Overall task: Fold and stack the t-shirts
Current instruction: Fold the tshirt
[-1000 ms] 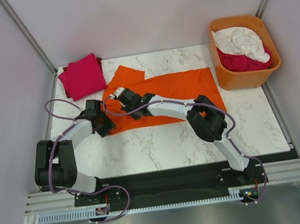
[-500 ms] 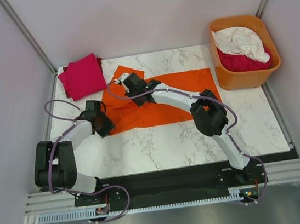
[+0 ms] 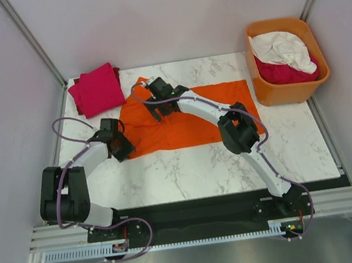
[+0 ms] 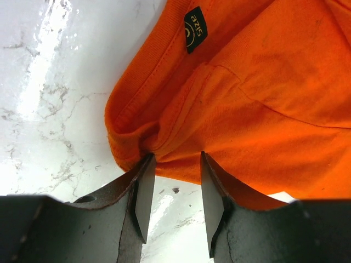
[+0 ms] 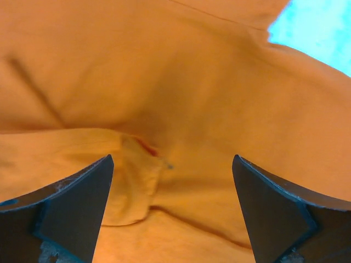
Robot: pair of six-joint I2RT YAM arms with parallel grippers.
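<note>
At the left-middle of the table, the orange t-shirt lies spread but wrinkled. The left gripper is about half closed and has its fingers apart at the shirt's near-left corner, pinching nothing, w/ the size label just beyond. The right gripper hangs low over the cloth at the far-left part, fingers spread wide, holding nothing.

Risks, as a judgement: the right gripper is very near the fabric, so if it moves sideways a finger can catch the loose ridge under it and drag the fold out of place. Also, the left gripper has no pinch on the cloth. A pull could slip it free, or lift the corner and skew the shirt.

Surface: white marble-pattern table, glossy, prob. slippery for cloth. A folded magenta t-shirt sits at the far-left corner, near the orange one. The orange tub at the far right holds a white t-shirt over a crimson t-shirt. Room: plain pale walls on three sides, metal posts in the far corners
</note>
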